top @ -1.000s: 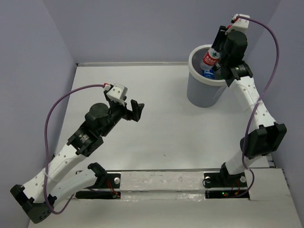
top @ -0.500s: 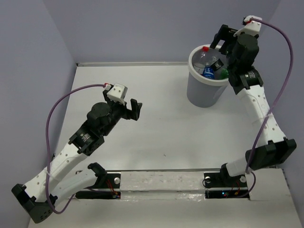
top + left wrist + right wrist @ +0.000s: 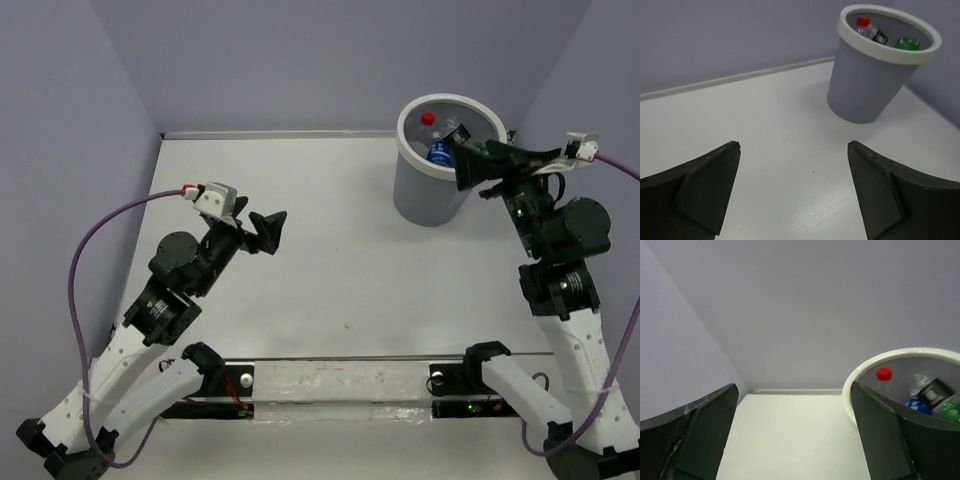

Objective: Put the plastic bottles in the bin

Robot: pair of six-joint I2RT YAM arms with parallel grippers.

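The grey bin [image 3: 432, 188] with a white rim stands at the far right of the table. Inside it lie plastic bottles: a clear one with a red cap [image 3: 428, 119], one with a blue label [image 3: 438, 155] and a green one [image 3: 482, 148]. My right gripper [image 3: 463, 168] is open and empty, higher than the bin's rim. In the right wrist view the bin's rim [image 3: 856, 374], the red cap [image 3: 884, 373] and the blue label [image 3: 916, 405] show past the right finger. My left gripper [image 3: 272, 232] hangs open and empty over the table's left half, facing the bin [image 3: 867, 87].
The white table [image 3: 350, 260] is walled in by lavender panels at the back and sides. Both arm bases sit on the rail along the near edge [image 3: 340, 385]. No bottle shows on the table outside the bin.
My right gripper opened and dropped the red-labelled bottle into the bin, then drew back toward the near edge and up. The left arm pulled back a little to the left.
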